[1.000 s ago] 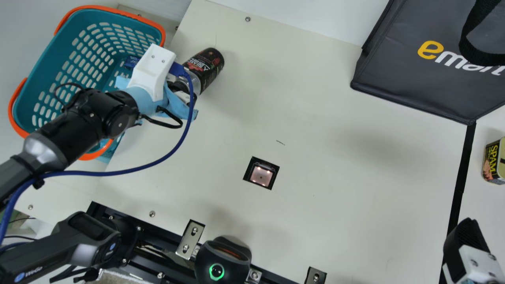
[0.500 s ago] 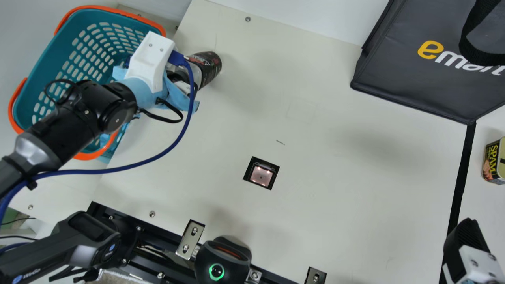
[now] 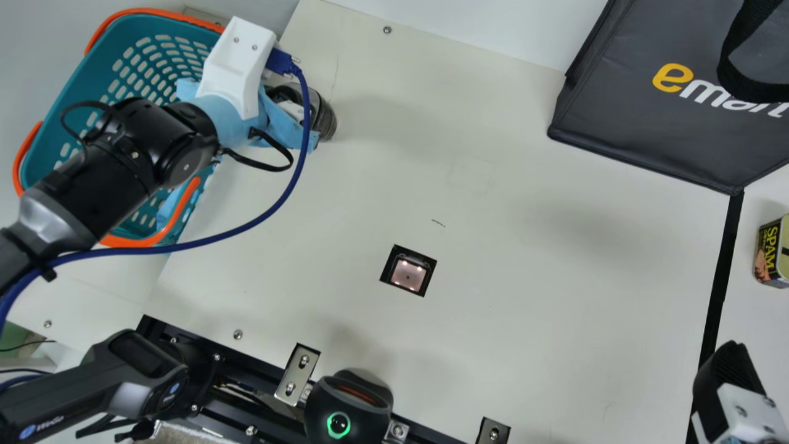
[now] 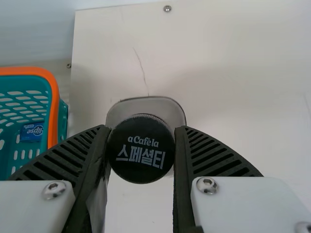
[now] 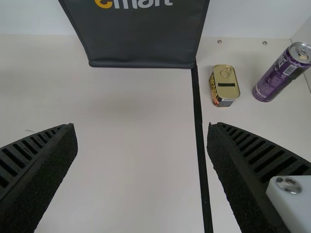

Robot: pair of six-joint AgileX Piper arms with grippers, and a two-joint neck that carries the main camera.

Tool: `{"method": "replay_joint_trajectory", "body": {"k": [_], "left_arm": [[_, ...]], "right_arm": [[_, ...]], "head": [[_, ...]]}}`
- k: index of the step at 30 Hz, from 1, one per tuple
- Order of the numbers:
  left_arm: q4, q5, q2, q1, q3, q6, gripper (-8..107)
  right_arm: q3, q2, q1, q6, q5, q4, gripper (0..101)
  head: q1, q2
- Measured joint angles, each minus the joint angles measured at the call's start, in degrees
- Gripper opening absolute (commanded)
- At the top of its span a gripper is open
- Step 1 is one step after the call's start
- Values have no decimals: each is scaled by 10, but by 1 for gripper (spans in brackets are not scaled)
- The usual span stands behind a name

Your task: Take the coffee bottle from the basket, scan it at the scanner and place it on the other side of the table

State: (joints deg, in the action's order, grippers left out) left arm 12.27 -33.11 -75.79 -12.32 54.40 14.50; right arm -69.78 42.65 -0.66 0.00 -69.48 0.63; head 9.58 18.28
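Observation:
In the main view my left gripper [image 3: 288,102] is beside the basket's right side, shut on the neck end of the coffee bottle [image 3: 325,117], whose dark body shows past the fingers. The left wrist view has the bottle's black cap [image 4: 141,158] between both fingers of my left gripper [image 4: 141,132]. The blue-green basket [image 3: 46,102] has an orange rim. A lit square scanner [image 3: 408,274] is set into the mid-table. At the main view's lower right is my right gripper [image 3: 727,376]; in the right wrist view, this gripper [image 5: 141,128] stands open, nothing between its fingers.
A dark bag [image 3: 647,117] stands at the back right. Past the black line [image 3: 718,290] are a Spam can [image 3: 770,253] and a purple can [image 5: 279,77]. A scanner-like device [image 3: 348,404] sits at the front edge. A blue packet [image 4: 32,131] lies in the basket.
My left gripper has moved slightly toward the table's back, carrying the bottle. The bottle has swung from slanting sideways to a more upright, foreshortened pose. My right arm has kept still.

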Motion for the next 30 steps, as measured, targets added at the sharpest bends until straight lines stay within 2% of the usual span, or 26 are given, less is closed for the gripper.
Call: {"method": "replay_joint_trajectory", "body": {"k": [16,30], "left_arm": [[5,-17,-24,-13,45,26,-8],[-3,-21,-76,-26,75,45,-8]], "right_arm": [[0,0,0,0,0,0,95],[0,0,0,0,0,0,95]], "head": [[0,-1],[0,-1]]}}
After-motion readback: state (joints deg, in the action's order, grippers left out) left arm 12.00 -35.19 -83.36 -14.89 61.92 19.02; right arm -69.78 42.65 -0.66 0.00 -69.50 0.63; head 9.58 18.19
